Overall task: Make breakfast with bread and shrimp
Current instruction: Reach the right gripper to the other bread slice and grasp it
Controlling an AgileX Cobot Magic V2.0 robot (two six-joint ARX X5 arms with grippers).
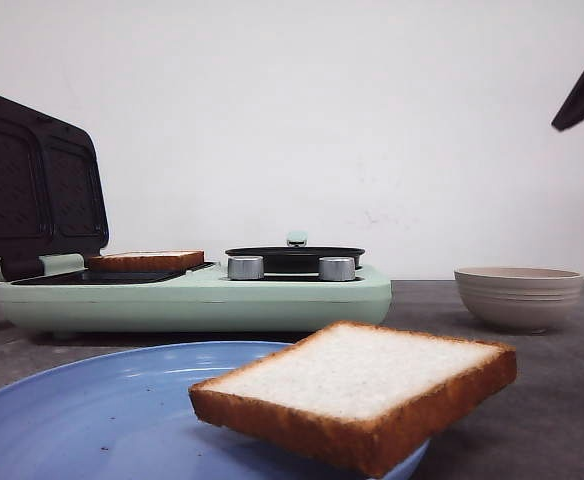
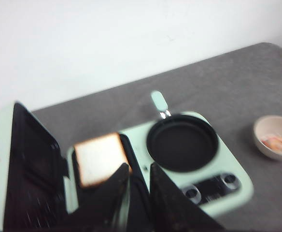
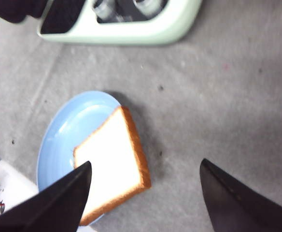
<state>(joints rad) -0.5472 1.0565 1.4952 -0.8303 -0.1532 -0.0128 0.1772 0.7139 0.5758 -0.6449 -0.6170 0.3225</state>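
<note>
Two grippers [image 2: 137,193] [image 3: 146,193] hold nothing; bread [image 1: 357,390] overhangs the blue plate [image 1: 92,410], bowl [image 1: 519,296] nearby.

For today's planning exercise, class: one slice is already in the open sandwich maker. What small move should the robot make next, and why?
Probably lower the right gripper, open above the blue plate, onto the square white bread slice with golden crust overhanging the plate's rim. The mint-green sandwich maker holds only one slice, and the shrimp sit untouched in the beige bowl.
</note>
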